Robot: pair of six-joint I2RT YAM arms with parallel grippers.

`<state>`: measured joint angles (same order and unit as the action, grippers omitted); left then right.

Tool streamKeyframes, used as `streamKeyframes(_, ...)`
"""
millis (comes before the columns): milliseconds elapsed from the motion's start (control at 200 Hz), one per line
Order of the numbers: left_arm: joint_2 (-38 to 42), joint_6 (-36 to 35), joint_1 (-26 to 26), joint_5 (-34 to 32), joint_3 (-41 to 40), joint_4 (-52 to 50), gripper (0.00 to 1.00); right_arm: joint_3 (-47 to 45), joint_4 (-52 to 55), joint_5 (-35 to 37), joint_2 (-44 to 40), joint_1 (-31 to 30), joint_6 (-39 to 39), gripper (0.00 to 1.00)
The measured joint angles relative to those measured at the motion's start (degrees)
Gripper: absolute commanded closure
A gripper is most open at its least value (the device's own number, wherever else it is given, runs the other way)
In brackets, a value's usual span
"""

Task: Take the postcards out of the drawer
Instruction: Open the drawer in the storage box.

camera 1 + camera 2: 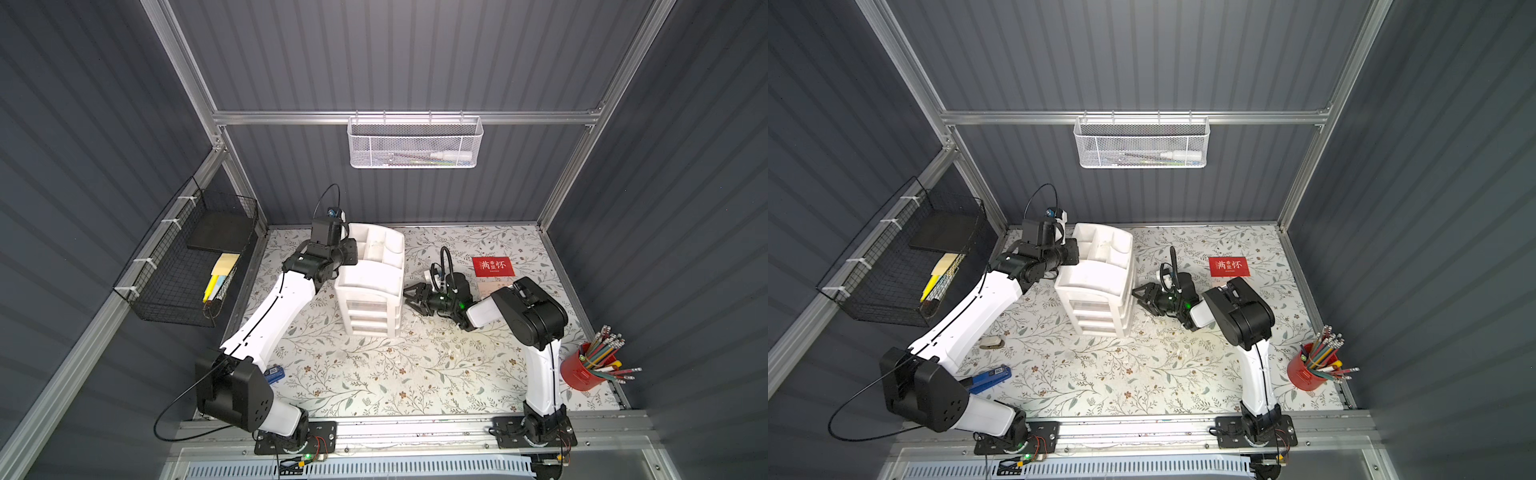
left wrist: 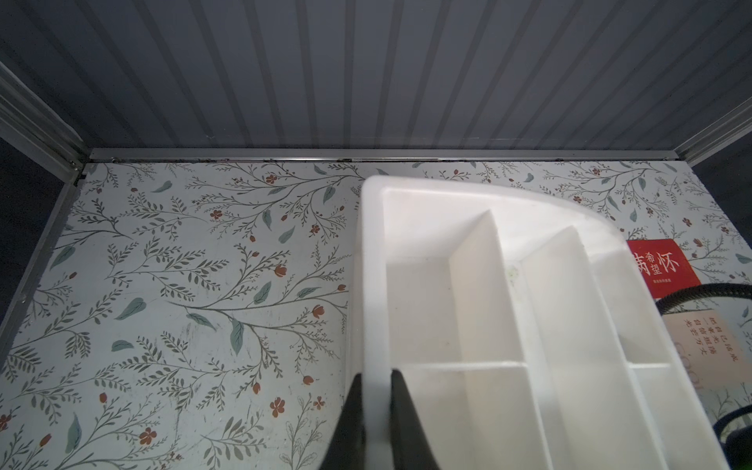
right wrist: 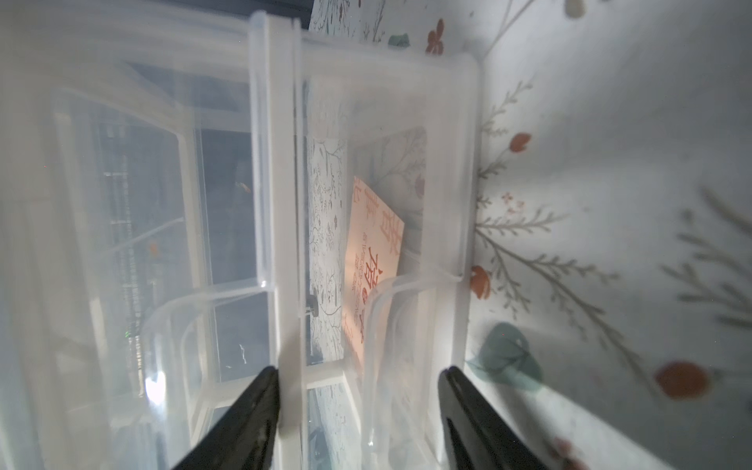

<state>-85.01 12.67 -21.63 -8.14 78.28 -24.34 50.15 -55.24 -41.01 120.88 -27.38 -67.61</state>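
left gripper (image 2: 376, 376) is pinched tight on the outer wall of the white drawer unit (image 1: 370, 286), clamping the rim of its open top tray from the side facing the table's left edge. in the left wrist view the two dark fingers (image 2: 401, 411) sit one on each side of that thin white wall. the unit stands toward the back edge of the table (image 1: 374, 382), a little left of the middle.

over on the other side, the right gripper (image 1: 407, 296) hangs low at the unit's right flank with its claw spread wide. in the right wrist view its tips straddle the clear drawer (image 3: 468, 162) nearest the table top; whether they touch the plastic, i cannot tell.

and there is a card inside. a pale peach postcard (image 3: 372, 252) with red lettering lies in that clear drawer, seen through the hazy plastic.

two cards are out on the table. the red postcard (image 1: 493, 266) with white characters lies flat toward the back right corner. a second peach postcard (image 1: 490, 289) lies just beside it on the front side, partly hidden by the right arm in both top views.

a red pencil cup (image 1: 577, 370) stands by the right edge, toward the front corner, well apart from the cards.
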Motion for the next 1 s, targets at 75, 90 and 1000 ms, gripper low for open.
streamKeyframes(75,0.0,0.0,0.0,0.0,0.0,0.0,1.0,0.0,-0.9,0.0,0.2,0.0,-0.4,0.39)
streamKeyframes(90,0.0,0.0,0.0,0.0,0.0,0.0,1.0,0.0,-1.0,0.0,0.3,0.0,-0.5,0.39)
streamKeyframes(1000,-0.2,0.0,0.0,0.0,0.2,0.0,1.0,0.0,-13.1,-2.4,5.4,-0.1,-7.5,0.42)
